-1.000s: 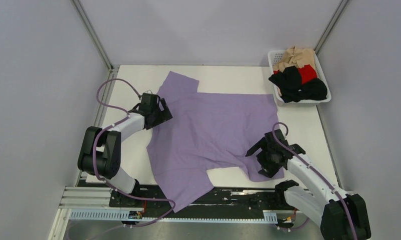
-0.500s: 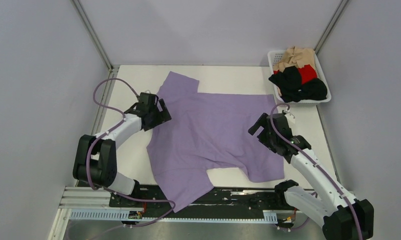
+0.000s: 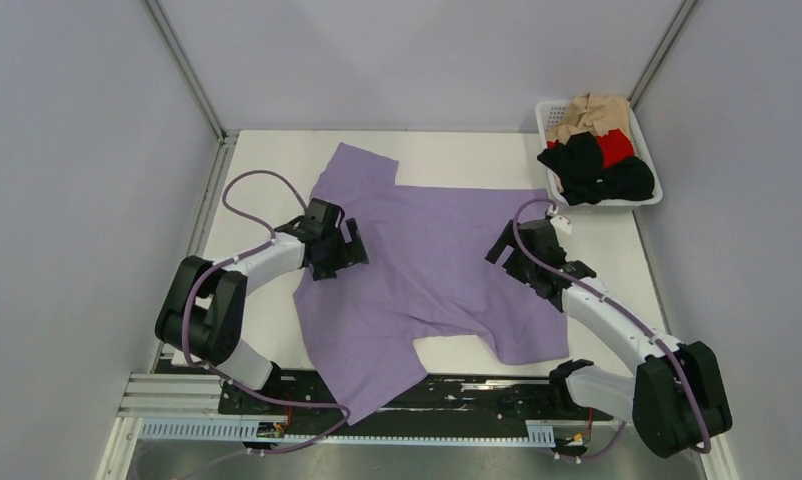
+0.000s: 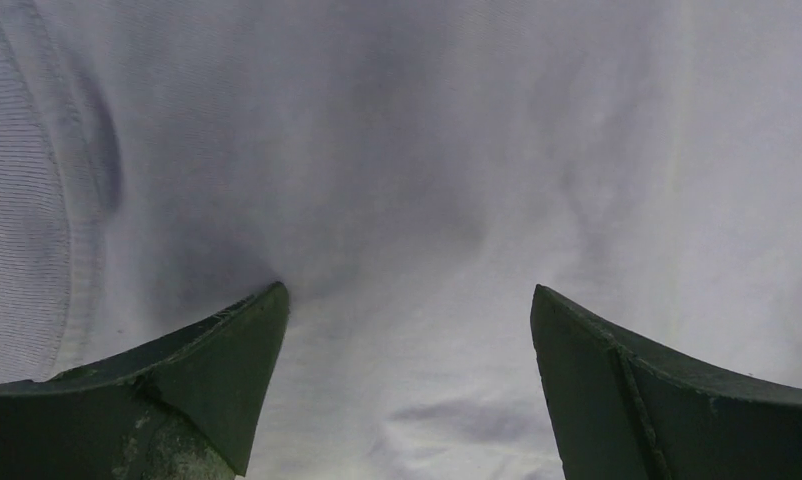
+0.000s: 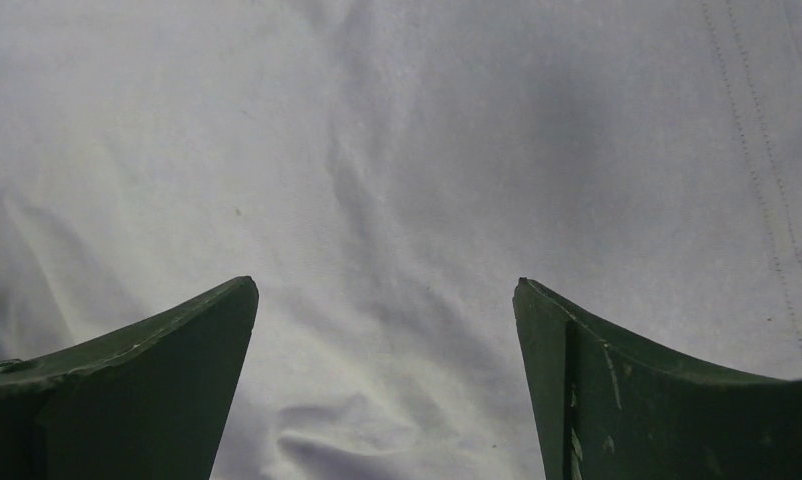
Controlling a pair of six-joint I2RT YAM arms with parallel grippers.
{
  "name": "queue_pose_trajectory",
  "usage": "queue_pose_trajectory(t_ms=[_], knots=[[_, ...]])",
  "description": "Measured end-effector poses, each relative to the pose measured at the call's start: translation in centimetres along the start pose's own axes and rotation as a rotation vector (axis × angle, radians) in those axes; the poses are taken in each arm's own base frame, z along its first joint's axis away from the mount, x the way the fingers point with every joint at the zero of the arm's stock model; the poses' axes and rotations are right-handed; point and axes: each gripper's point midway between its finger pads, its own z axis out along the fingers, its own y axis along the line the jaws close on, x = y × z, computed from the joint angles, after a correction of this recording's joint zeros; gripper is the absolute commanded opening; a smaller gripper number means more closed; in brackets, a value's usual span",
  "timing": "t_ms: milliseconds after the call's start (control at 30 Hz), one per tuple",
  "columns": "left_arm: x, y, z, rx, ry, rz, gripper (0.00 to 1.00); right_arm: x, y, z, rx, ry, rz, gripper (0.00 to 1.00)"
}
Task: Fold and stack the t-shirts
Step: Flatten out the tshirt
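Note:
The lavender t-shirt (image 3: pixel 427 265) lies spread on the white table, one part hanging over the near edge. My left gripper (image 3: pixel 349 245) is open and low over its left side; the left wrist view shows cloth (image 4: pixel 407 200) between the spread fingers (image 4: pixel 217 350) and a ribbed hem at far left. My right gripper (image 3: pixel 509 250) is open over the shirt's right side; the right wrist view shows wrinkled cloth (image 5: pixel 377 200) between its fingers (image 5: pixel 577 360) and a stitched hem at the right. Black, red and tan shirts (image 3: pixel 597 150) are heaped in the basket.
The white mesh basket (image 3: pixel 545 112) stands at the far right corner of the table (image 3: pixel 447 150). Grey walls with metal posts enclose the table on three sides. A slotted metal rail runs along the near edge under the arm bases.
My left gripper has moved right, from the shirt's left edge onto the cloth. My right gripper has moved away from the near right part up to the shirt's right middle.

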Motion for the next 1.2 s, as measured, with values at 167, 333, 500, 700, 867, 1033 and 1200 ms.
queue_pose_trajectory(t_ms=[167, 333, 500, 700, 867, 1033, 1200], knots=[[-0.8, 1.9, 0.7, -0.058, 0.004, -0.054, 1.00, 0.8, -1.2, 1.3, 0.054, 0.036, -0.021, 1.00], [-3.4, 4.4, 0.8, -0.093, -0.020, -0.146, 1.00, 0.9, -2.4, 2.3, 0.097, 0.051, -0.011, 1.00], [-5.4, 5.9, 1.1, -0.165, -0.008, -0.154, 1.00, 0.8, -2.5, 2.9, 0.102, 0.075, -0.037, 1.00], [-7.2, 6.9, 0.4, -0.249, 0.013, -0.073, 1.00, -0.7, -0.4, 3.5, 0.059, 0.078, -0.086, 1.00], [-10.2, 4.8, -0.9, -0.194, -0.038, 0.001, 1.00, -2.4, 1.9, 5.1, 0.027, 0.090, -0.114, 1.00], [-12.1, 3.0, 0.0, -0.134, -0.041, 0.046, 1.00, -2.6, 2.7, 8.0, 0.032, 0.157, -0.127, 1.00], [-12.7, 2.5, 4.3, -0.110, 0.019, 0.053, 1.00, -2.7, 2.2, 10.7, 0.064, 0.212, -0.122, 1.00]])
